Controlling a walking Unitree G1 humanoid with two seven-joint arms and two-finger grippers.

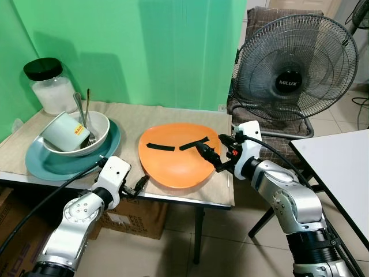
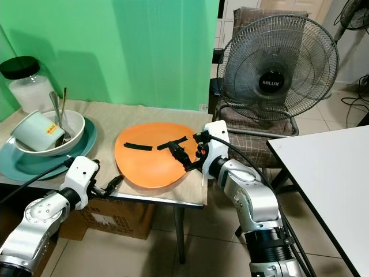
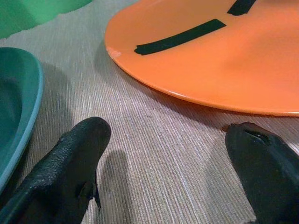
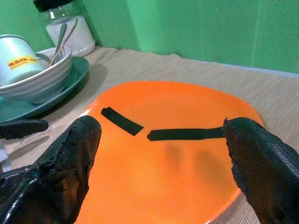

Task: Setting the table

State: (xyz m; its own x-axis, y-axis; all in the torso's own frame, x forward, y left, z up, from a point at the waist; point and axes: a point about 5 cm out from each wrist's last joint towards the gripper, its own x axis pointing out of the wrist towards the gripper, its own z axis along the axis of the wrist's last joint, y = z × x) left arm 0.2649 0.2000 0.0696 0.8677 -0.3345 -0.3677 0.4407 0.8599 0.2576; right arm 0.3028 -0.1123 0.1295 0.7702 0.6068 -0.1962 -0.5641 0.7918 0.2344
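— Item: orange plate (image 1: 173, 158) — where is it lying?
— On the table mat (image 1: 173, 115), beside the stacked dishes (image 1: 72, 144). Right gripper (image 1: 209, 153) is hovering spread over its rim, likely lining up a grasp; left gripper (image 1: 140, 184) is waiting spread nearby.

silver jointed arms, white wrist housings, black cables, rough black fingers (image 4: 70, 158)

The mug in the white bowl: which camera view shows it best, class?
The left eye view: the mug lies tilted in the white bowl, label visible. The right eye view matches; the right wrist view cuts it at the edge; the left wrist view lacks it.
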